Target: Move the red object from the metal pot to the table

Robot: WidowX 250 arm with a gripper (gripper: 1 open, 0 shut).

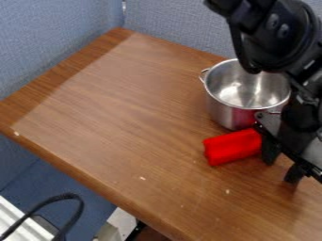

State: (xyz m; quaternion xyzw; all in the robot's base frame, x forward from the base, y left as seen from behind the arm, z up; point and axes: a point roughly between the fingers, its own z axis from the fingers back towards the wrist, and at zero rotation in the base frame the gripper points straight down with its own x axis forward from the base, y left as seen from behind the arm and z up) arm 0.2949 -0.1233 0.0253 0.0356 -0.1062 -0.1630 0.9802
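Note:
The red object (233, 148) lies flat on the table (113, 104), just in front of the metal pot (239, 117). The pot stands upright at the right rear, and its inside shows bare steel. My gripper (284, 162) hangs low at the block's right end with its dark fingers (269, 151) spread apart. The near finger is right beside the block's end, and the jaws are open with nothing between them. The bulky black arm (270, 38) rises above the pot and hides part of its right rim.
A blue fabric wall (63, 28) runs behind the table. The table's rounded front edge (75, 169) slants from left to lower right. A black cable loop (51, 212) lies on the floor at lower left. Bare wood stretches to the left of the pot.

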